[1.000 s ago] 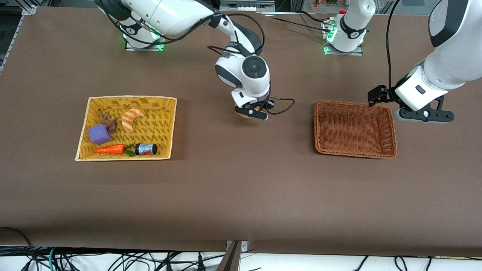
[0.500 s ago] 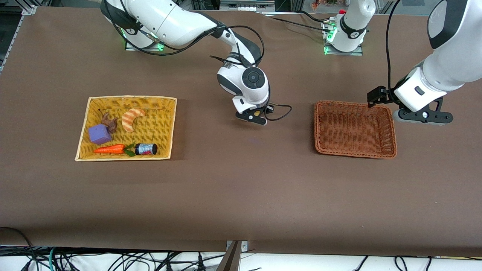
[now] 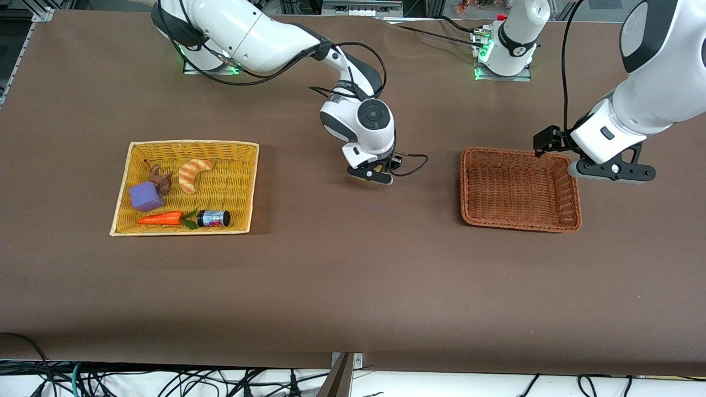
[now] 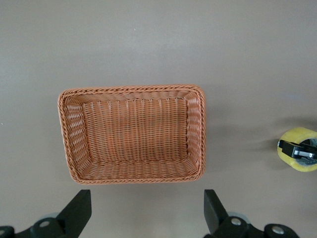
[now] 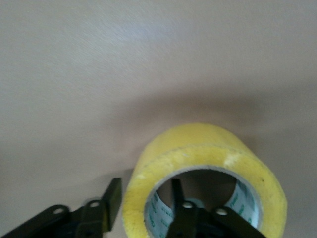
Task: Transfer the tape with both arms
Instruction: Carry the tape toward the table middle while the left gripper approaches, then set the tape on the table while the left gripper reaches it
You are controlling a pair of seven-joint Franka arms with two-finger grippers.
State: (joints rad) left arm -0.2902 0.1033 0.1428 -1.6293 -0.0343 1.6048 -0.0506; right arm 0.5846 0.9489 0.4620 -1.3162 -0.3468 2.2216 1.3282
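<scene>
Right wrist view: tape [image 5: 205, 171] hole toward camera.

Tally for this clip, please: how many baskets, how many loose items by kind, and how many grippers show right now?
Baskets: 2, yellow basket, brown basket
Toys in yellow basket: 5, croissant, purple block, carrot, small jar, brown figure
Tape: 1
Grippers: 2, right gripper, left gripper
Total: 10

The setting is a robotics laboratory; two white arms [image 3: 265, 33] [image 3: 651, 71] are bolted by base plates to a brown-covered table [image 3: 353, 286] at the frame's top. Loose black cables [image 3: 165, 380] run along the bottom edge; aluminium framing [image 3: 16, 49] shows at the upper left.
</scene>
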